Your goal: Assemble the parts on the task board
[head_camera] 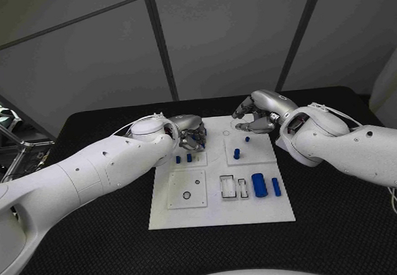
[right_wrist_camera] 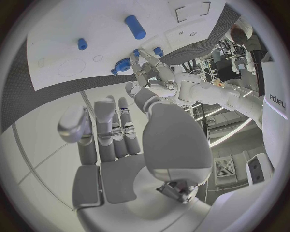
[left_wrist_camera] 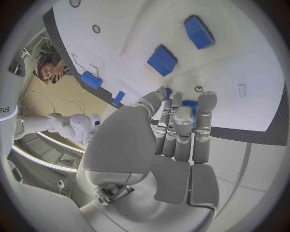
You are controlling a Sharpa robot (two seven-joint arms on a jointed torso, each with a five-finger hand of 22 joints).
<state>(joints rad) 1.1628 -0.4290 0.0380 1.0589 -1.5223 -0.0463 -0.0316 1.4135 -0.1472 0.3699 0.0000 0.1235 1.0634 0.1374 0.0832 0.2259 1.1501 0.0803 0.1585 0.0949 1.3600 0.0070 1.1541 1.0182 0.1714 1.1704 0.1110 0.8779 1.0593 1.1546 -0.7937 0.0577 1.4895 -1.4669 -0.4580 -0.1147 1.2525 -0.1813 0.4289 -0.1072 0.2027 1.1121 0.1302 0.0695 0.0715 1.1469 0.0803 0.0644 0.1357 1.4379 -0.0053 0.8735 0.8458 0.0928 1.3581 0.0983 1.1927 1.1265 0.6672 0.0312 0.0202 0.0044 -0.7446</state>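
Hovering: both my hands at the far end of the task board [head_camera: 168,221], my left fingers at a small blue part.
Left hand [head_camera: 190,135]: at about 10 o'clock of the board, over its far left plate; fingers bent and close together, holding nothing.
Right hand [head_camera: 256,115]: at about 1 o'clock, by the far right corner; fingers loosely bent, apart, nothing in them.
Standing pegs [head_camera: 183,157]: two small blue parts upright in the far left plate, just beneath my left fingertips [left_wrist_camera: 206,100]; touching or not, cannot tell.
Two more pegs: upright in the far right plate, near my right hand, apart from it.
Big cylinder [head_camera: 259,185]: lying at 3 o'clock on the board, slim blue bar [head_camera: 276,186] just beside it.
Outlined slots [head_camera: 228,186]: between the cylinder and the near left plate [head_camera: 187,188].
In the way: my left hand covers the far left plate's far part.
Table [head_camera: 96,246]: black.
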